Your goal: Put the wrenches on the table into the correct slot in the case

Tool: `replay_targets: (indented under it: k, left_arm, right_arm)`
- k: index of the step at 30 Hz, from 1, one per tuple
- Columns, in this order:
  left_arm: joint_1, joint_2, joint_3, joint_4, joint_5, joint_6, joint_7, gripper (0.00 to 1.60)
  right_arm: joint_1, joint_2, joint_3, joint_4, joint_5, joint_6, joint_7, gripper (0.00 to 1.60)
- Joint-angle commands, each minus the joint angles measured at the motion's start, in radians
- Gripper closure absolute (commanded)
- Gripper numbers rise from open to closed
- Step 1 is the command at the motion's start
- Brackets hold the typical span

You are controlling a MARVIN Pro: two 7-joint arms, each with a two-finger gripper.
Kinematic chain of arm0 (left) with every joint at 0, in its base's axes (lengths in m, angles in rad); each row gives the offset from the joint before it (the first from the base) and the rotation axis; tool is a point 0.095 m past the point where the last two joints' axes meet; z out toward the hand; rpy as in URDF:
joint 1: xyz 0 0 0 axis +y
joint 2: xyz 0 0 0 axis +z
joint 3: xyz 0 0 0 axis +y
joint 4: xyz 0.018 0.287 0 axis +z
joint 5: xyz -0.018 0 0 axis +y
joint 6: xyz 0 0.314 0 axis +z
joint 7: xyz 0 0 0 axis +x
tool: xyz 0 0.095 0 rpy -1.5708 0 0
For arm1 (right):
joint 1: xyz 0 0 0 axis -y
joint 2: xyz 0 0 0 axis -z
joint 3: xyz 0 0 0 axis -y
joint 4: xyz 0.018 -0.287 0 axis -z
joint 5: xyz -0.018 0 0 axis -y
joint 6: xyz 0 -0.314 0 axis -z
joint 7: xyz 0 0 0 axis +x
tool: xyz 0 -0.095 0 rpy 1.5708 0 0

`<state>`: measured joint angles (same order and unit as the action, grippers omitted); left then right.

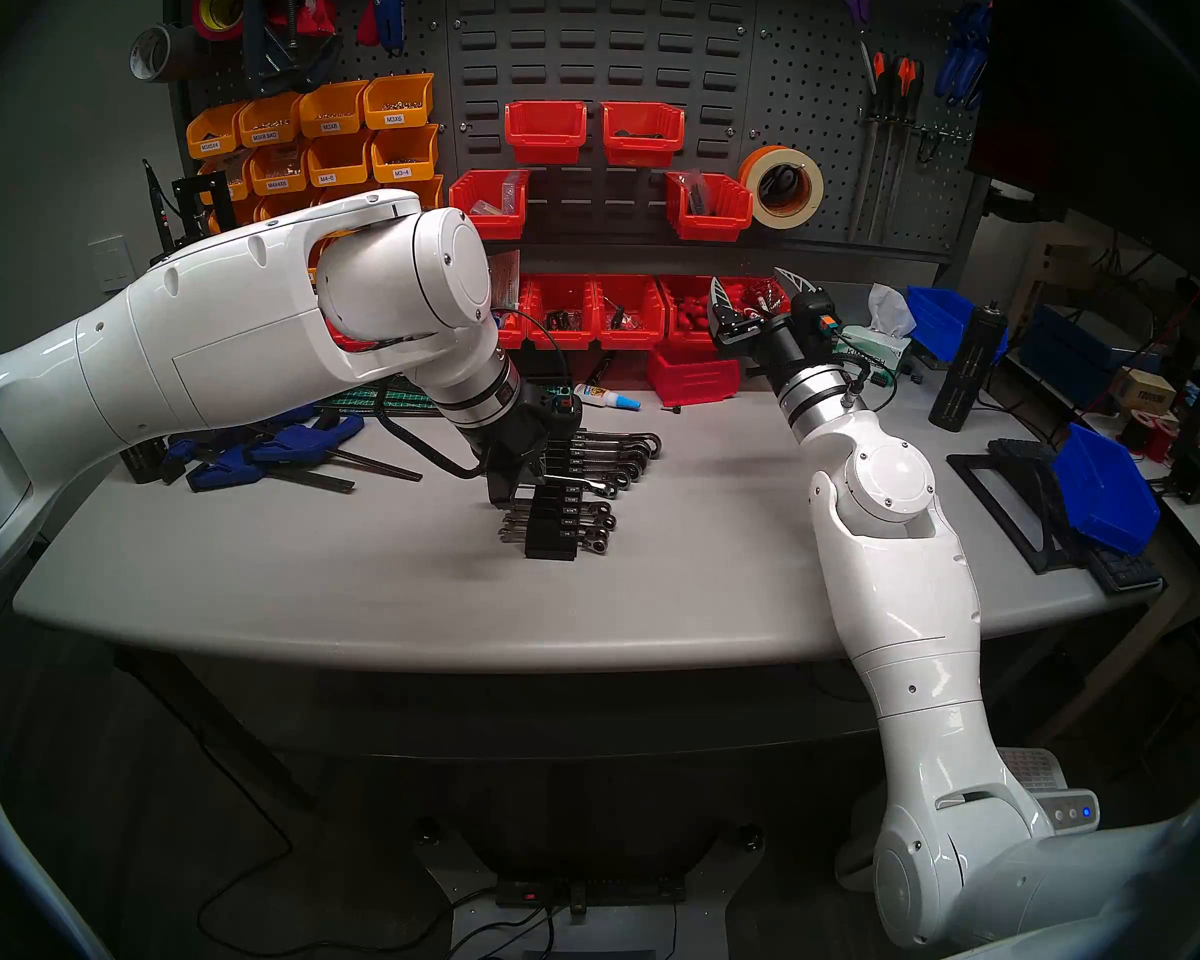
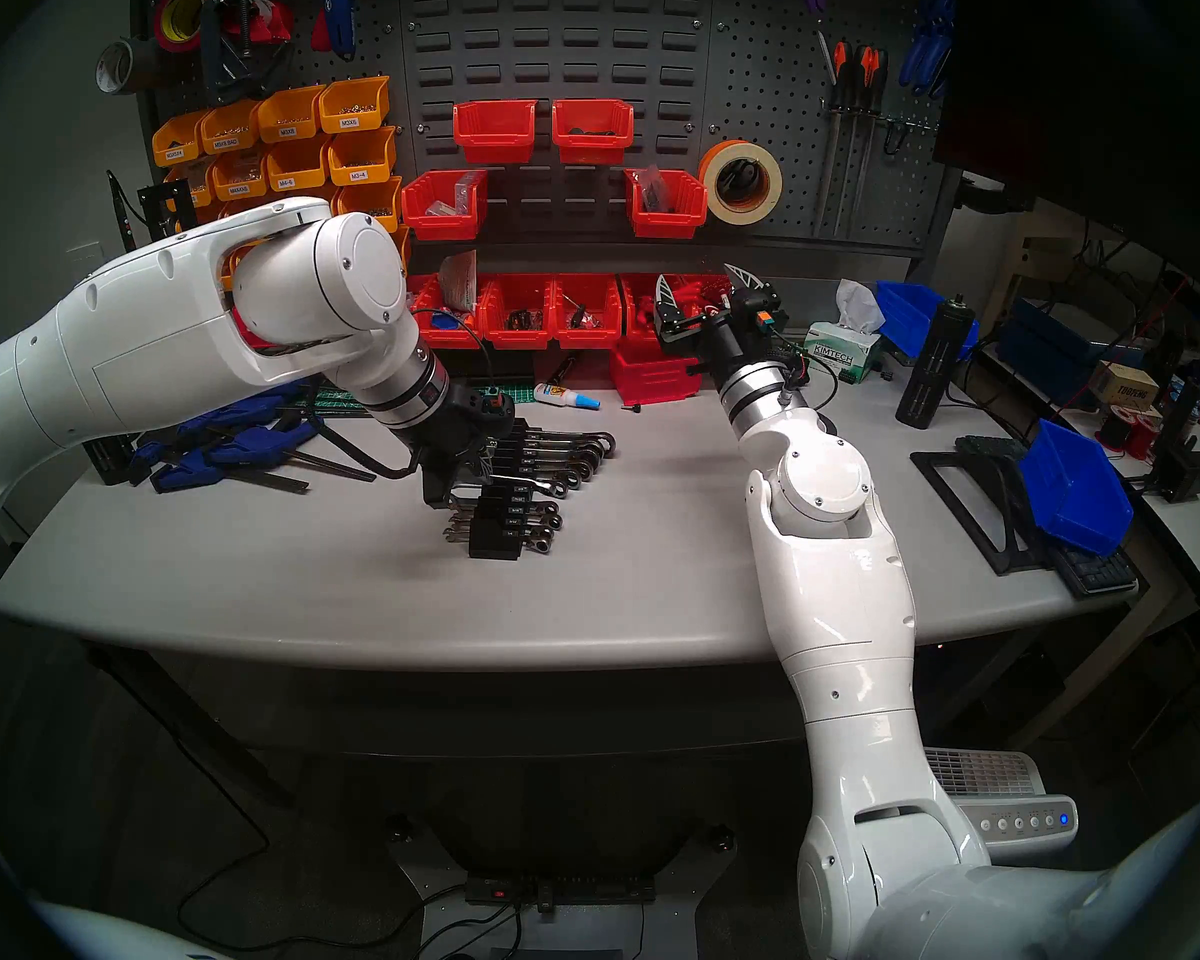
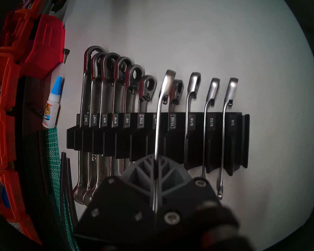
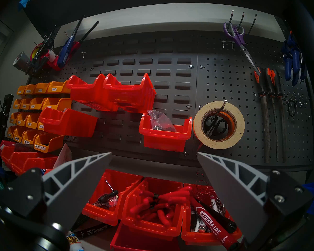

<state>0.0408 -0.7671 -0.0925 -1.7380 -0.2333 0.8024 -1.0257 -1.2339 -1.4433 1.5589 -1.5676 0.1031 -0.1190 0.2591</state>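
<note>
**A:** What's the left gripper got?

**B:** A wrench. The fingers are pinched tight on its shank, and it sticks out over the rack, ring end to the right. It's above the gap between the 7/16 and 11/32 labels, covering the label there, so I can't read that one.

**A:** Is it seated?

**B:** I can't tell. From the wrist view it lines up with that gap and looks raised above its neighbours, but whether it touches the rack I couldn't say.

**A:** And the rack itself?

**B:** Middle of the table, stepped, tall end toward the back. The other wrenches sit in their slots, from 3/4 at one end to 1/4 at the other. I see no loose wrench lying on the table.

**A:** The right gripper?

**B:** Spread wide, holding nothing. It's up off the table, tilted toward the red bins at the back, well apart from the rack.

**A:** Anything close to the rack?

**B:** A glue bottle just behind its tall end, and blue clamps off to the left.
</note>
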Motion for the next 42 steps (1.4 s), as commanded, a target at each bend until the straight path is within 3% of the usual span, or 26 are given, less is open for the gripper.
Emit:
replay_targets:
  k: [1, 16, 19, 41, 42]
  left_arm:
    - [-0.036, -0.009, -0.011, 0.003, 0.000, 0.002, -0.022, 1.60]
    - [-0.054, -0.015, -0.007, -0.020, -0.002, 0.026, -0.015, 1.60]
    - [-0.063, -0.015, 0.001, -0.022, -0.002, 0.033, -0.020, 1.40]
    - [-0.097, -0.009, 0.021, -0.019, -0.036, 0.035, 0.008, 1.22]
    - [-0.096, -0.010, 0.023, -0.007, -0.040, 0.029, 0.011, 1.10]
  right_arm:
    - [0.029, -0.001, -0.001, -0.033, 0.000, -0.006, 0.002, 0.00]
    - [0.030, -0.001, -0.002, -0.033, 0.000, -0.006, 0.001, 0.00]
    - [0.030, -0.001, -0.002, -0.033, 0.000, -0.006, 0.001, 0.00]
    - [0.030, -0.001, -0.002, -0.033, 0.000, -0.006, 0.001, 0.00]
    - [0.030, -0.001, -0.002, -0.033, 0.000, -0.006, 0.001, 0.00]
